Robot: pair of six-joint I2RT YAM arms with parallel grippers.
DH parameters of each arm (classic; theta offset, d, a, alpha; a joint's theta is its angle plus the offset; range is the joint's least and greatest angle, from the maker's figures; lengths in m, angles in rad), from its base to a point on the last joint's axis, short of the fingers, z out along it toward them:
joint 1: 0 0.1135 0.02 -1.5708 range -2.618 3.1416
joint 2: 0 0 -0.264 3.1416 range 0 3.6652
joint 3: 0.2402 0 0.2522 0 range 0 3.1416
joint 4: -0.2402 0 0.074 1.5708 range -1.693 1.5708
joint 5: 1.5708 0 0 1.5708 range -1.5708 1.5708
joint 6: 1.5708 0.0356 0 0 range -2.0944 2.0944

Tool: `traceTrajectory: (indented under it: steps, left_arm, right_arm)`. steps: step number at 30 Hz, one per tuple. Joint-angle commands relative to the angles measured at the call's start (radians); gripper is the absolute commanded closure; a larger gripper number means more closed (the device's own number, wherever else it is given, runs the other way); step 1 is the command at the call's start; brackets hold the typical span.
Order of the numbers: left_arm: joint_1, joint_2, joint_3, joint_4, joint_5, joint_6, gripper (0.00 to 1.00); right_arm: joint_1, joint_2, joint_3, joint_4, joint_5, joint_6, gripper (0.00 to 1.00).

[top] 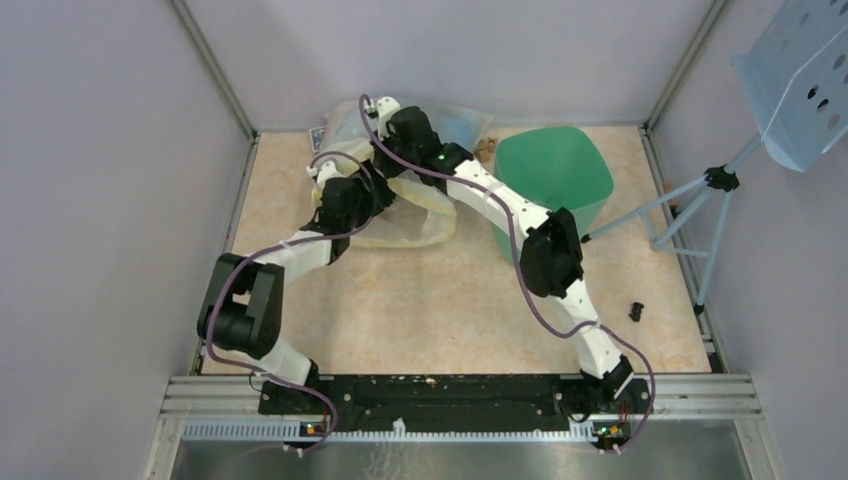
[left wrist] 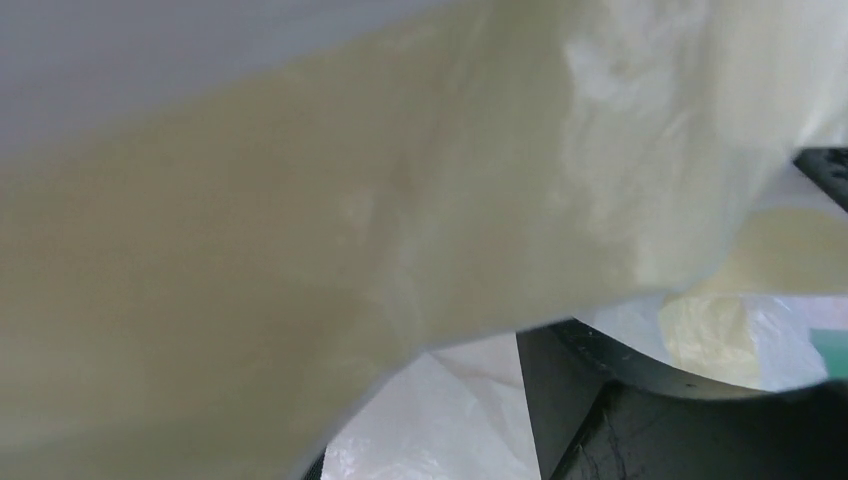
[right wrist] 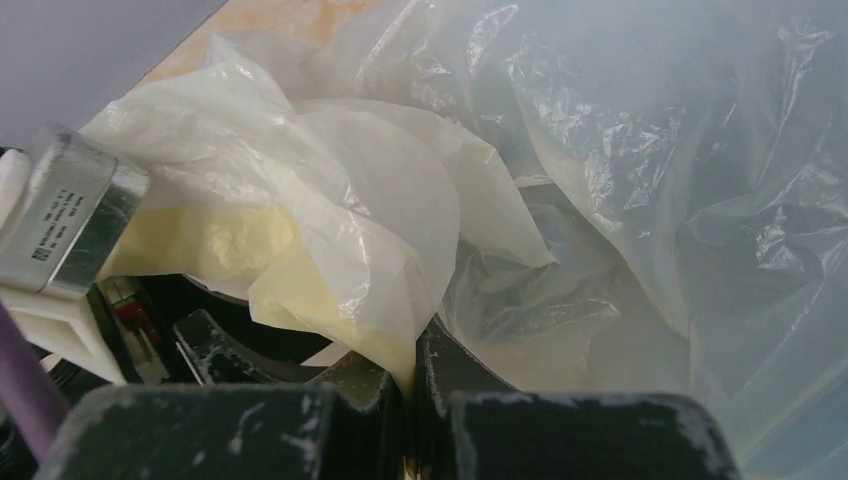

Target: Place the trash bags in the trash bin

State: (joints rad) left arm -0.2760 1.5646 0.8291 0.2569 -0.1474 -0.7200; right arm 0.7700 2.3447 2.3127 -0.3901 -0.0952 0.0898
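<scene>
No black trash bag shows in any view. The mint-green trash bin (top: 556, 172) stands at the back right of the table, mouth up. A large translucent yellowish bag (top: 415, 215) lies left of it. My right gripper (right wrist: 412, 340) is shut on a fold of this yellowish film (right wrist: 350, 240); in the top view it (top: 385, 165) reaches over the bag. My left gripper (top: 348, 198) is against the bag's left side. Yellowish film (left wrist: 300, 200) covers most of its wrist view, so one of its jaws is mostly hidden.
Clear crinkled plastic (right wrist: 650, 150) lies behind the yellowish film. A pale blue perforated tray (top: 800, 70) on a tripod (top: 715, 215) stands at the right. A small black object (top: 636, 311) lies on the table near the right edge. Walls close three sides.
</scene>
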Motion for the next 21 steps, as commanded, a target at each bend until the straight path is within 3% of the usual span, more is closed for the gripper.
traceTrajectory:
  steps: [1,7,12,15,16,21]
  left_arm:
    - [-0.001,0.057,0.065,0.034,-0.050,0.056,0.33]
    - [0.000,0.145,0.137,0.077,-0.067,0.100,0.38]
    - [0.001,0.217,0.183,0.105,-0.072,0.137,0.31]
    - [0.000,0.266,0.203,0.133,-0.044,0.135,0.34]
    - [0.000,0.283,0.210,0.137,-0.041,0.133,0.38]
    - [-0.007,0.285,0.270,0.061,-0.024,0.183,0.82]
  right_arm:
    - [0.008,0.005,0.053,0.053,0.023,0.015,1.00]
    - [0.005,0.012,0.045,0.069,0.031,0.009,1.00]
    - [-0.003,0.023,0.039,0.079,0.033,0.010,1.00]
    - [-0.010,0.031,0.036,0.092,0.042,0.018,1.00]
    - [-0.012,0.035,0.035,0.097,0.049,0.023,1.00]
    - [-0.041,0.054,0.053,0.114,0.045,0.063,1.00]
